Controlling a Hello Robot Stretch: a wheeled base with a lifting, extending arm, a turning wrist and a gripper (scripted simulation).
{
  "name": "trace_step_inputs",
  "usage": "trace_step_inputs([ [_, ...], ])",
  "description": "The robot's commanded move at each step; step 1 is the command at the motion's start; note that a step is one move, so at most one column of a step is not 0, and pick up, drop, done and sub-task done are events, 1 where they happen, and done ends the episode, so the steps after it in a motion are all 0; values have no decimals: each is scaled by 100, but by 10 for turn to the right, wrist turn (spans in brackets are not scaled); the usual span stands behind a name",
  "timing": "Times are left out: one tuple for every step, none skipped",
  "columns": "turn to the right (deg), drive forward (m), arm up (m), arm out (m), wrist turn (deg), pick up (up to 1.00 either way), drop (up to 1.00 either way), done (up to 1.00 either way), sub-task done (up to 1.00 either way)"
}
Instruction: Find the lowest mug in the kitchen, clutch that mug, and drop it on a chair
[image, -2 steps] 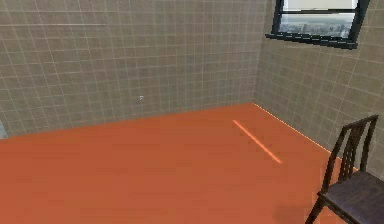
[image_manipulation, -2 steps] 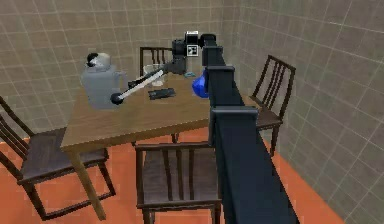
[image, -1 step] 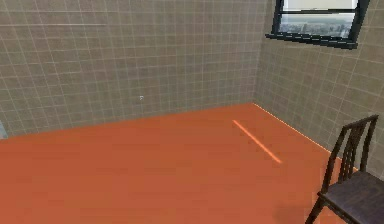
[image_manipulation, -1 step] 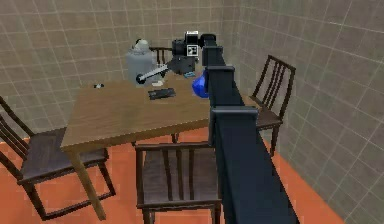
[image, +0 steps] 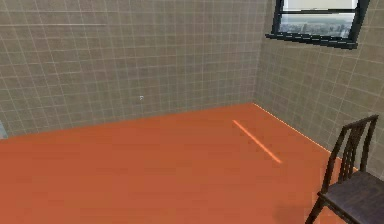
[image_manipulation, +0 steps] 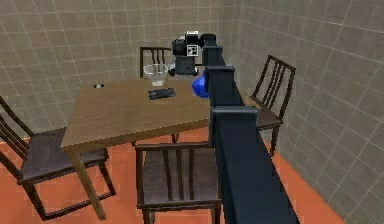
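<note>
Arm side view: 1 desk (image_manipulation: 120, 115), 4 chairs (image_manipulation: 45, 155) (image_manipulation: 180, 175) (image_manipulation: 150, 55) (image_manipulation: 272, 85), 1 glass bowl (image_manipulation: 155, 72), 1 blue obj (image_manipulation: 200, 86), 1 dark flat item (image_manipulation: 161, 94). Fwd view: 1 window (image: 315, 18), 1 chair (image: 352, 175), poss. a repeat.

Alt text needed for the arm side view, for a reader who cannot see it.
The robot's dark square arm reaches over a brown wooden table, its tool near a blue rounded object; whether it holds anything cannot be told. A clear glass bowl and a flat dark object lie on the table, ringed by dark wooden chairs.
</note>
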Motion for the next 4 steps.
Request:
trace_step_inputs([
  [0,0,-32,0,0,0,0,0,0],
  [0,0,-50,0,0,0,0,0,0],
  [0,0,0,0,0,0,100,0,0],
  [0,0,0,-10,0,0,0,0,0],
])
